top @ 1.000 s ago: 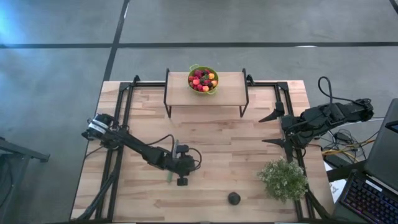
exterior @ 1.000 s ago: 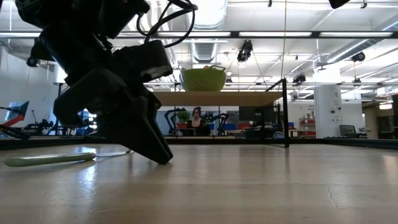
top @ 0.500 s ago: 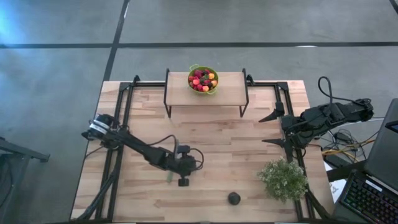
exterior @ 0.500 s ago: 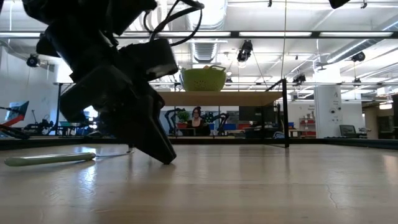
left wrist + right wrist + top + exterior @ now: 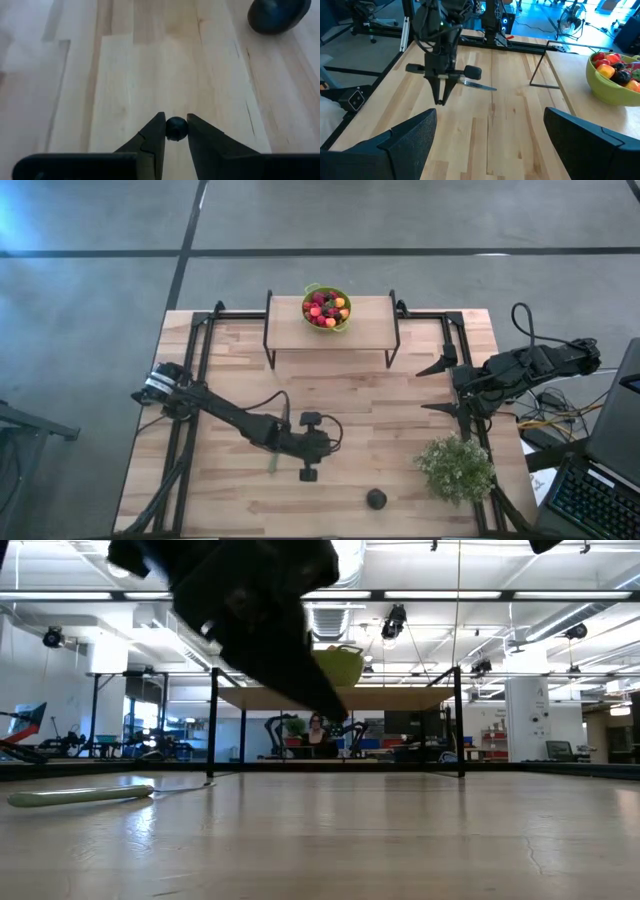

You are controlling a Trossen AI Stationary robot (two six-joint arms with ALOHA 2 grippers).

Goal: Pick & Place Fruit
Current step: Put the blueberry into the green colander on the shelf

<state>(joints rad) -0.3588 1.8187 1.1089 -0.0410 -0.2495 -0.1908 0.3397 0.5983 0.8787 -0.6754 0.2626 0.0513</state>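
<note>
Since a second ago: left pincer (image 5: 308,474) lifted off the counter (image 5: 400,410) and slid toward the big dark fruit (image 5: 376,499), away from the green-handled knife (image 5: 272,463). Now pinching a small dark berry (image 5: 176,128) between its fingertips, hanging above bare wood. Right pincer (image 5: 437,387) parked at the counter's right edge, spread wide, holding nothing.

Progress, judged: one berry picked, not yet placed. Green bowl (image 5: 327,308) on the raised shelf (image 5: 370,315) already heaped with red, dark and orange fruit (image 5: 324,308). Big dark fruit untouched near the front edge, beside the bushy plant (image 5: 456,467).

Views: berry in the grip visible only from left wrist. Overhead alone gives the layout. Low view gives the pincer's height off the counter, plus the knife lying flat. Right wrist shows bowl contents close and the left arm poised.
</note>
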